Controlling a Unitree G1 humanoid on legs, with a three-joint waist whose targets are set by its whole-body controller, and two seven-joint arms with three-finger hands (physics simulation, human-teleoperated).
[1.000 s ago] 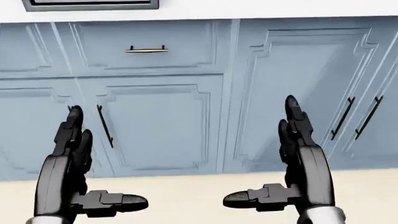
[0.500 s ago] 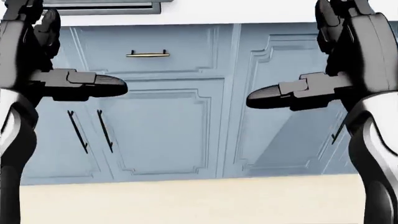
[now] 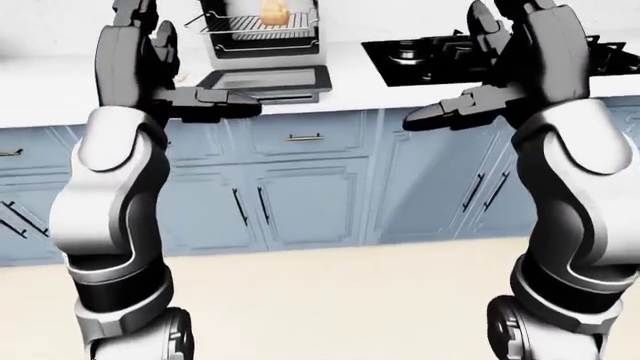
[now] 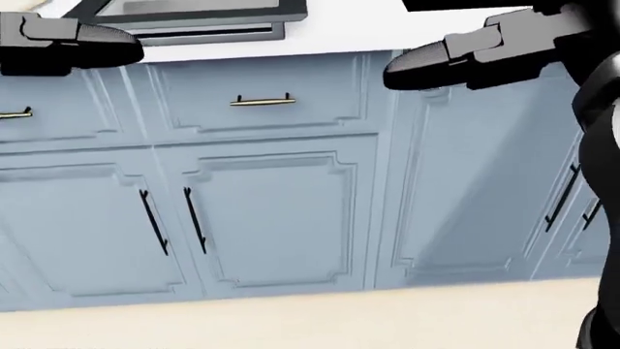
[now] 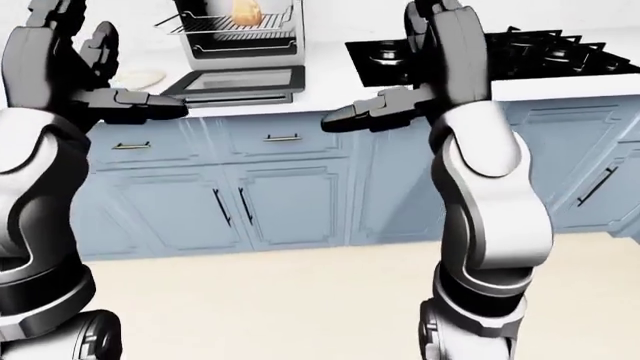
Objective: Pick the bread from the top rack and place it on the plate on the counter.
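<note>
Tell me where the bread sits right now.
The golden-brown bread lies on the top wire rack of the open countertop toaster oven, at the top of the left-eye view, left of the black stove.

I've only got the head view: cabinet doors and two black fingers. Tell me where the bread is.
Observer: The bread sits on the top rack of a small oven, at the top of the left-eye view.
Operator: Give me the plate.
Observer: A pale plate lies left of the oven's folded-down door in the right-eye view.
Operator: Report the hands.
Observer: The left hand and right hand are raised, open and empty.
</note>
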